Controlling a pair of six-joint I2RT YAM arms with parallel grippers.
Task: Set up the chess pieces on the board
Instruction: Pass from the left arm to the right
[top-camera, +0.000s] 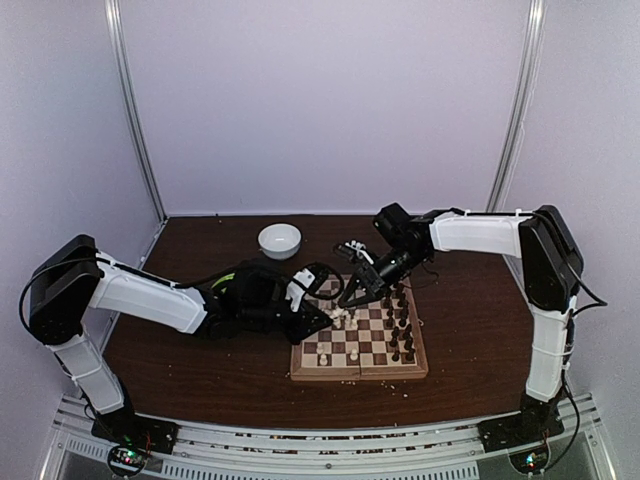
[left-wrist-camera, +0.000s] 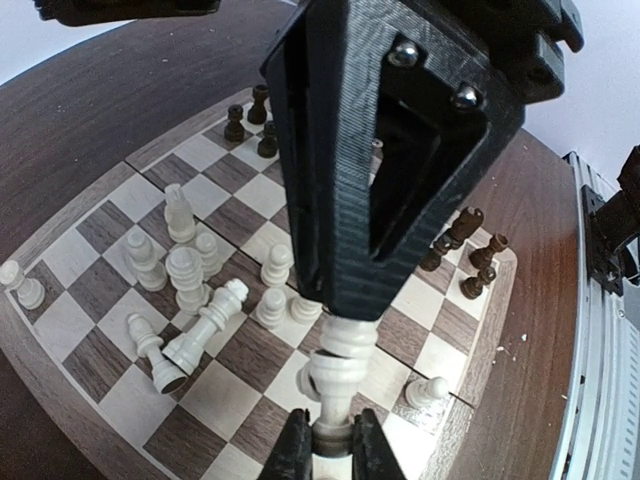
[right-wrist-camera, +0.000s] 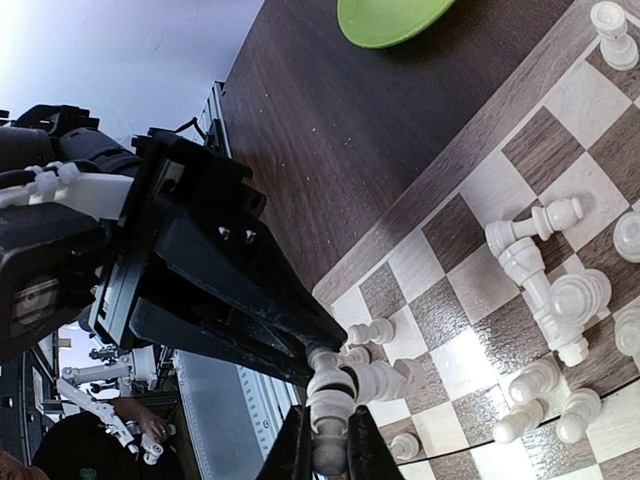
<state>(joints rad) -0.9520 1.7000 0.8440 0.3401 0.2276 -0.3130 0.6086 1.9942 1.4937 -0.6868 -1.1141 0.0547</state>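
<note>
The wooden chequered board (top-camera: 362, 375) lies at centre right of the table. My left gripper (left-wrist-camera: 330, 437) is shut on the base of a white chess piece (left-wrist-camera: 340, 375). My right gripper (right-wrist-camera: 328, 440) is shut on the other end of what looks like the same white piece (right-wrist-camera: 332, 385). The two grippers meet tip to tip just above the board's left half (top-camera: 345, 300). Several white pieces (left-wrist-camera: 190, 280) stand or lie toppled on the board. Dark pieces (top-camera: 402, 325) stand along its right side.
A white bowl (top-camera: 279, 240) stands behind the board. A green plate (right-wrist-camera: 390, 15) lies beside the board's left edge, mostly under my left arm in the top view. Pale crumbs (top-camera: 425, 322) lie in front of the board. Cage posts rise at the back corners.
</note>
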